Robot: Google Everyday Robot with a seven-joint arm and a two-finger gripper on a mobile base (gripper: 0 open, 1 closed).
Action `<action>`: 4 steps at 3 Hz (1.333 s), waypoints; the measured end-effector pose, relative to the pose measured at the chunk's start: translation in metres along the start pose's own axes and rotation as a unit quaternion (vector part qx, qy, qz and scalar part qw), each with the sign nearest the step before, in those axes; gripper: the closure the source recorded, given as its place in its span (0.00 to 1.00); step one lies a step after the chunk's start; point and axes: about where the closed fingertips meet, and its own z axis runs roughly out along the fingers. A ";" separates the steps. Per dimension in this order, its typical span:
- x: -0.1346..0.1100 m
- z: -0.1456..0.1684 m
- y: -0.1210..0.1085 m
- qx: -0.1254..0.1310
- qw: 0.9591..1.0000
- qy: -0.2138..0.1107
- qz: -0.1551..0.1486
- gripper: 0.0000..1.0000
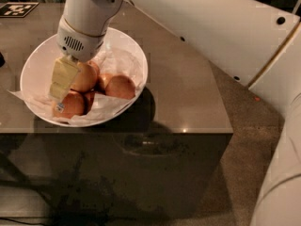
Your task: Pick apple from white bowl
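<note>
Warm light falls from above and is strongest on the wide glossy white bowl (134,55), whose crumpled white paper lining (124,62) is nearly washed out. The pale yellow gripper (60,91) hangs over the left part of the bowl, brightly lit. The bowl throws a dark, soft-edged shadow to the right and near side on the smooth grey-brown tabletop (188,88), which has a dull sheen and one small glint at its near edge. The table's dark front panel (141,173) shows murky reflections. The big white robot arm (211,27) glows cream at right.

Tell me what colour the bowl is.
Glossy white bowl, clear in the camera view; the end effector is inside it.
</note>
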 end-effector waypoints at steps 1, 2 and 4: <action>0.000 0.000 0.000 0.000 1.000 0.000 0.000 0.66; 0.000 0.000 0.000 0.000 1.000 0.000 0.000 0.89; -0.003 -0.007 0.000 0.000 1.000 0.000 0.000 1.00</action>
